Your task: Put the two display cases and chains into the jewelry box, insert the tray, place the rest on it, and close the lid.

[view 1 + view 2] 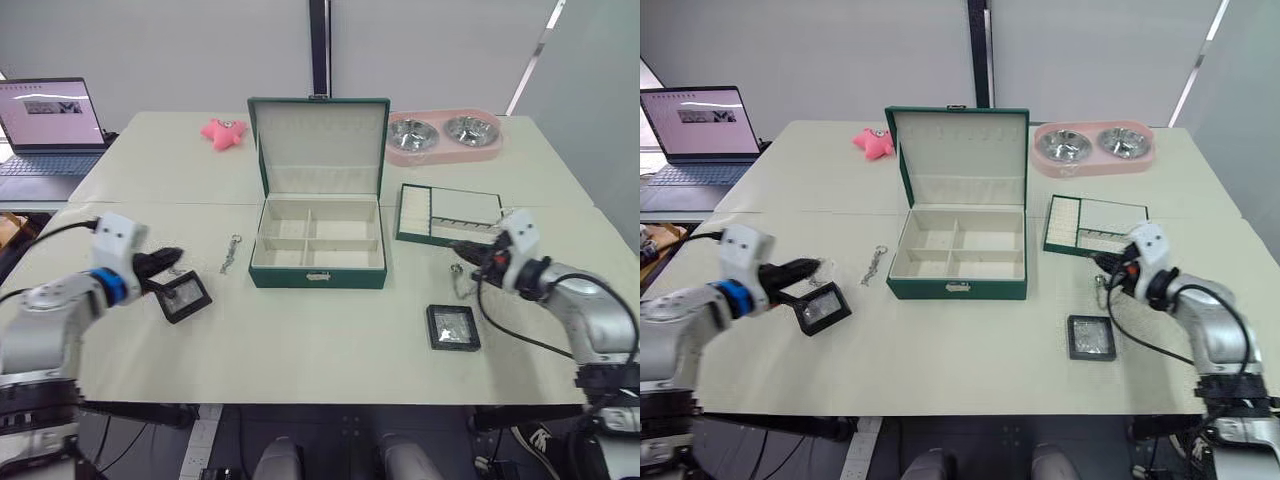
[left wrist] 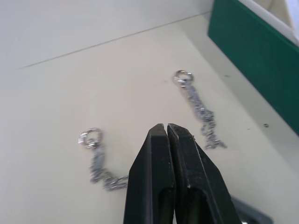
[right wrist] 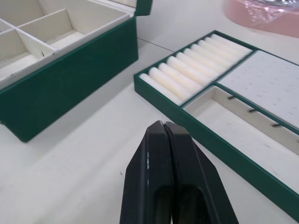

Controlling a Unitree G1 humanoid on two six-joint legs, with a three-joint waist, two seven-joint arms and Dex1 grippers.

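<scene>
Both arms are being held low over the counter, fingers pressed together, nothing gripped.
The left gripper is being poised above a chain; the right gripper is being pointed between the jewelry box and the tray.

An office or lab room: pale tables, an open laptop, plain partition walls behind.

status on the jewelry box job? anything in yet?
Done: nothing packed; the jewelry box stands open with its compartments bare. In hand: nothing; left gripper is shut over a chain, right gripper shut near the tray. Left: both display cases, chains, tray, lid.
</scene>
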